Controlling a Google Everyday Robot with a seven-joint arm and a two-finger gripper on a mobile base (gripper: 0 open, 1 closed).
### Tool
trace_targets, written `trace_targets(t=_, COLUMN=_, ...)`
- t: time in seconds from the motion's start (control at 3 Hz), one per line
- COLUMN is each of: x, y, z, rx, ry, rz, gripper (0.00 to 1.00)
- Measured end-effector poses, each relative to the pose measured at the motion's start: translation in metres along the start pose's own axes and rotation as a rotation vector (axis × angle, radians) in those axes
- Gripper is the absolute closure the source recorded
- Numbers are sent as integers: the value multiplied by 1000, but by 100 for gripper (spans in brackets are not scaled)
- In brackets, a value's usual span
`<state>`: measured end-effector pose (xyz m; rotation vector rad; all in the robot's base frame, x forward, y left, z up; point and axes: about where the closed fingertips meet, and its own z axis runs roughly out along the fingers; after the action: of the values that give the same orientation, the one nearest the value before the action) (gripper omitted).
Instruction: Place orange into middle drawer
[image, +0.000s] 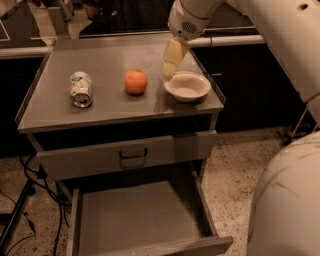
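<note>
The orange (135, 81) sits on the grey cabinet top (115, 57), between a drink can and a cream bowl. My gripper (166, 75) hangs down from the white arm well above the cabinet top. It is over the left rim of the bowl and a short way right of the orange, and it does not touch the orange. The middle drawer (140, 220) is pulled out wide at the bottom of the view. Its flat grey inside holds nothing.
A white-and-green drink can (81, 89) lies on its side at the left of the top. The cream bowl (187, 86) stands at the right. A shut drawer front with a black loop handle (132, 152) sits above the open drawer. My arm's white body (287, 200) fills the right edge.
</note>
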<state>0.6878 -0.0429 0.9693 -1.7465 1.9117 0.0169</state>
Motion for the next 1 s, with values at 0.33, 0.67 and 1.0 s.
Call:
trace_targets(t=0.33, x=1, y=-11, z=26, rx=-29, ry=29, rz=16, gripper=0)
trace_targets(t=0.67, x=-8, y=-18, z=46, rx=-64, ry=32, rz=23, gripper=0)
trace_targets(t=1.0, x=-9, y=-20, z=47, rx=-61, ry=30, rz=23, gripper=0)
